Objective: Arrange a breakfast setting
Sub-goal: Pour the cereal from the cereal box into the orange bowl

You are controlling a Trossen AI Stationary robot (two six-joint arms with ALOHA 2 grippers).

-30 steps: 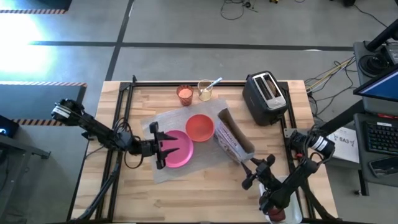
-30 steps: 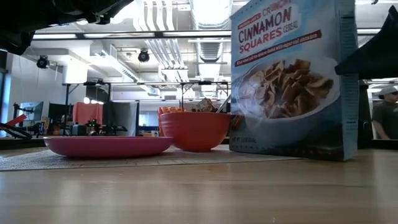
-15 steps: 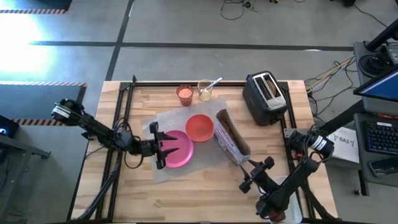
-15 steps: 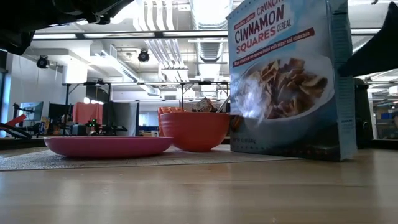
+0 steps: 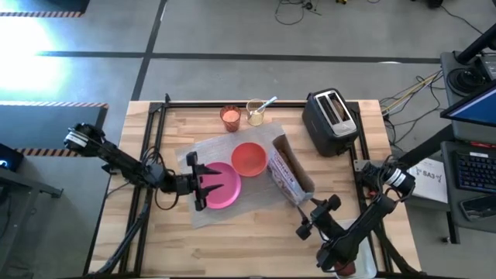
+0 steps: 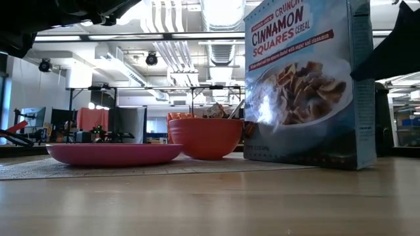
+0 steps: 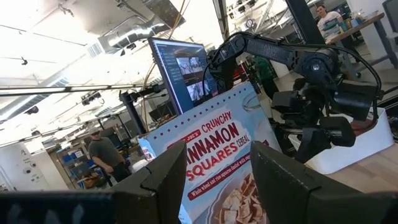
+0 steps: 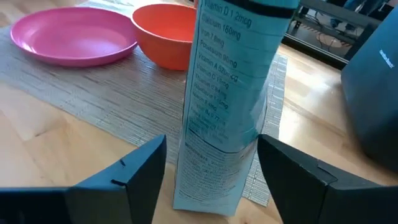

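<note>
A grey mat [image 5: 211, 149] lies mid-table with a pink plate [image 5: 225, 186] and an orange-red bowl [image 5: 249, 159] on it. A cinnamon-squares cereal box [image 5: 291, 170] stands upright at the mat's right edge. My right gripper [image 5: 318, 216] is open just off the box's near end; in its wrist view its fingers stand either side of the box's narrow side [image 8: 221, 124], apart from it. My left gripper [image 5: 204, 184] hovers open over the plate's left rim, tilted upward, holding nothing. A small orange cup [image 5: 230, 118] and a glass holding a spoon [image 5: 260, 108] stand at the far edge.
A black toaster [image 5: 331, 120] stands at the far right. A white tray with a red thing [image 5: 343, 268] in it sits at the near right edge. Bare wood lies along the near edge [image 5: 232, 248]. A person [image 7: 102, 155] stands in the room beyond.
The cereal box has leaned a little toward the table's left and come back upright on its base. My right gripper has rolled a little and shifted slightly toward the table's near edge, off the box.
</note>
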